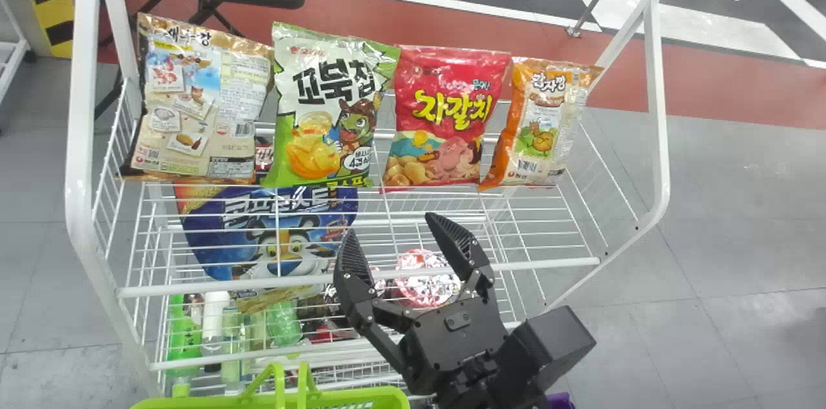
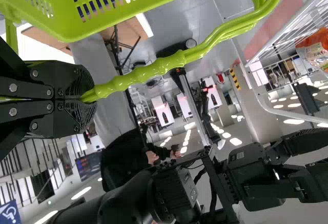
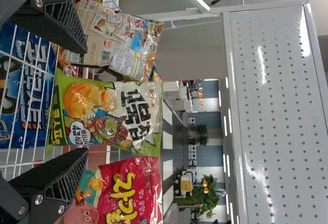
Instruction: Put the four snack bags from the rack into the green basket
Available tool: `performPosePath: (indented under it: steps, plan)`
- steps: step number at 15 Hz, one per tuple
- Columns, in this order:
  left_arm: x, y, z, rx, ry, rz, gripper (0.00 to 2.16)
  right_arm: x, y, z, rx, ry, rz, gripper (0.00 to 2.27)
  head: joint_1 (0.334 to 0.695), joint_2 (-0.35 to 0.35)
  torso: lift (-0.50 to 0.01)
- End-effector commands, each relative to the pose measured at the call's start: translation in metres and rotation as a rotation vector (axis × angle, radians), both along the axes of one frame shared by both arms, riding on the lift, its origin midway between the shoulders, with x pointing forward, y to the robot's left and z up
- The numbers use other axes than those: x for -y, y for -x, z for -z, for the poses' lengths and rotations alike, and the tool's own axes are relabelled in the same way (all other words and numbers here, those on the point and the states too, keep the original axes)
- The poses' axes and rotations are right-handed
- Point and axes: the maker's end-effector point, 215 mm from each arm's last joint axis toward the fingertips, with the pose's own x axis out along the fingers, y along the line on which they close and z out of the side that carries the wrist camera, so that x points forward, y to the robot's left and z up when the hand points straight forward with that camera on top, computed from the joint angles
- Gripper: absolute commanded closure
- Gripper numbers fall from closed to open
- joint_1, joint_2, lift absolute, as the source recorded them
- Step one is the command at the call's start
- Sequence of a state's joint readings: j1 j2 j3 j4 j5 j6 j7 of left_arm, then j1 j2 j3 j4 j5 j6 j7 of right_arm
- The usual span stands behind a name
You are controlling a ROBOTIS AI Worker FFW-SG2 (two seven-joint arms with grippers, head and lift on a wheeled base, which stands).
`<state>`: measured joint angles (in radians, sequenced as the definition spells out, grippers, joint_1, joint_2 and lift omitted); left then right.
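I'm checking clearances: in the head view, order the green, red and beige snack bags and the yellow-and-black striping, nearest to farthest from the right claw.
1. Green bag and red bag, the row's middle two: too close to call from the right claw.
2. Beige bag, left end of the row.
3. Striping, far left, behind the rack.

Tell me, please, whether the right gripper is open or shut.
Open: the right gripper has its two fingertips wide apart.

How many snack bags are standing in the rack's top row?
4. From the head view's left: the beige bag, the green-and-white bag, the red bag and the orange bag. Others could be hidden behind them.
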<state>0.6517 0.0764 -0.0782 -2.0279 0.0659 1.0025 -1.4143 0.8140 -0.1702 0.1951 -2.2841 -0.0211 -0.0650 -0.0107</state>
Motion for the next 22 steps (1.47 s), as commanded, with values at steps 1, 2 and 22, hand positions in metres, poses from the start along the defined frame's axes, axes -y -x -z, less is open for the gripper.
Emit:
performPosePath:
  steps: [1, 2, 22]
  plan:
    - [0.0, 0.0, 0.0, 0.001, 0.0, 0.0, 2.03, 0.001, 0.001, 0.0, 0.0, 0.002, 0.001, 0.14, 0.695, -0.349, -0.007]
    - [0.0, 0.0, 0.0, 0.001, 0.0, 0.0, 2.03, 0.001, 0.002, 0.001, -0.003, 0.003, 0.001, 0.14, 0.695, -0.349, -0.007]
    - [0.008, -0.009, 0.007, 0.025, 0.029, 0.053, 2.03, -0.153, -0.201, 0.034, -0.001, -0.054, -0.258, 0.14, 0.695, 0.008, -0.007]
